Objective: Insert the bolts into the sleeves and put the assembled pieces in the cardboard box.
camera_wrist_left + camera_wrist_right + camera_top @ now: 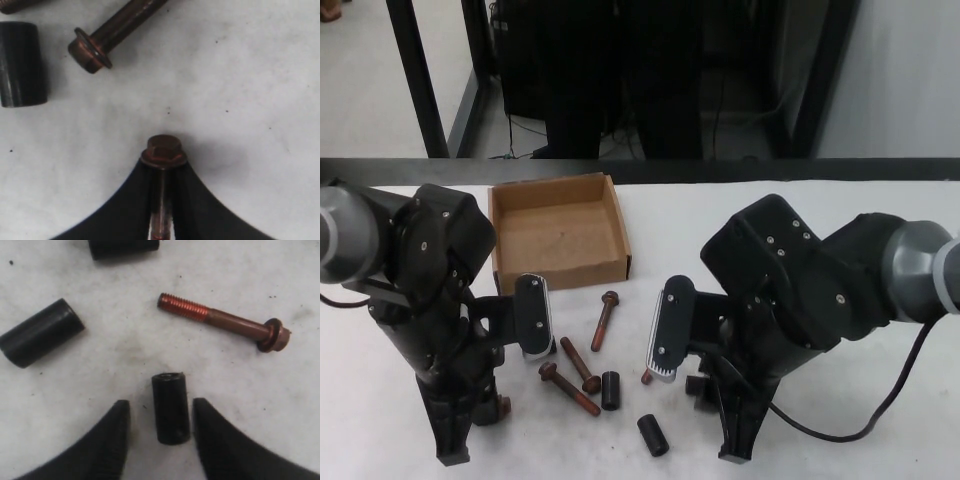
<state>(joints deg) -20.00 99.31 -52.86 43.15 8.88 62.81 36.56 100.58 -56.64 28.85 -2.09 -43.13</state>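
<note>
overhead, we see the open brown cardboard box [560, 266] at the far side of the white bench [670, 215], nothing in it, with loose rust-brown bolts [606, 320] and stubby black sleeves [611, 390] scattered in front of it between the two arms. at the left wrist, our left gripper [163, 169] is clamped on a rust-brown flanged steel bolt [163, 148]: the shank runs along the fingers and the hexagonal head sticks out past their tips. at the right wrist, our right gripper [160, 405] is spread apart, and a short black cylindrical sleeve [171, 407] lies on the bench between the fingers, touching neither, its long axis running the same way they point. we judge the right arm the nearer to this sleeve; the fingers need only close across its width, then present its bore to the held bolt.
</note>
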